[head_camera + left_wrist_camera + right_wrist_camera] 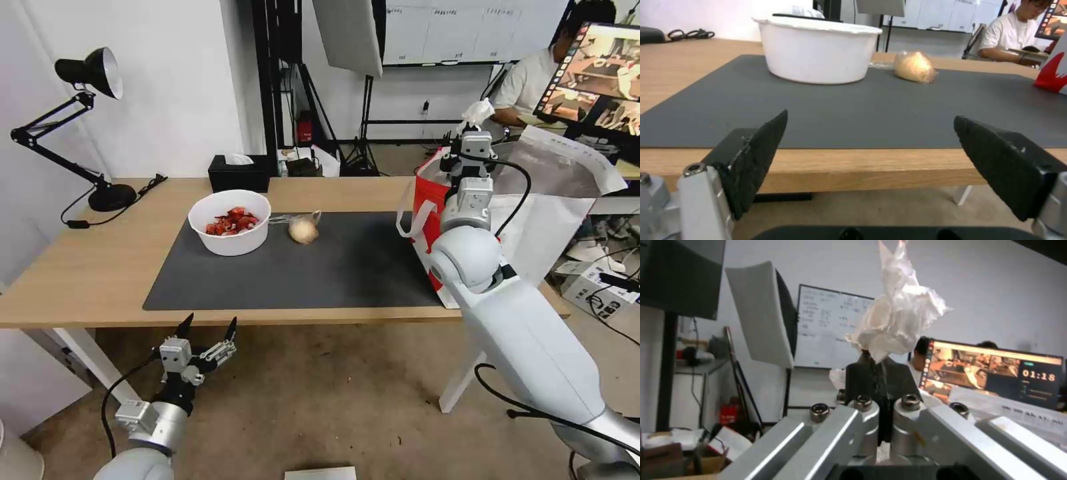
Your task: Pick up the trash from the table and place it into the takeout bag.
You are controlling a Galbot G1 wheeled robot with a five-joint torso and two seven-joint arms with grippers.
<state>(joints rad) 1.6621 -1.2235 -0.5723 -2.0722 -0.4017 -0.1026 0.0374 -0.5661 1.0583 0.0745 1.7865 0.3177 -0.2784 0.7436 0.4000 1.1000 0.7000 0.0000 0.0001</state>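
Note:
A crumpled white tissue (477, 111) (897, 318) is pinched in my right gripper (475, 128) (876, 361), which is shut on it and raised above the open red-and-white takeout bag (433, 200). On the table's (87, 267) dark grey mat (300, 273) stand a white bowl of red scraps (230, 223) (818, 53) and, to its right, a clear bag with a yellowish lump (303, 230) (913, 66). My left gripper (207, 331) (871, 133) hangs open just in front of the table's front edge, short of the bowl, holding nothing.
A black tissue box (239, 173) sits at the table's back edge behind the bowl. A black desk lamp (87, 127) with its cable stands at the far left. The bag's foil-lined flap (553, 180) rises at the right, beside my right arm.

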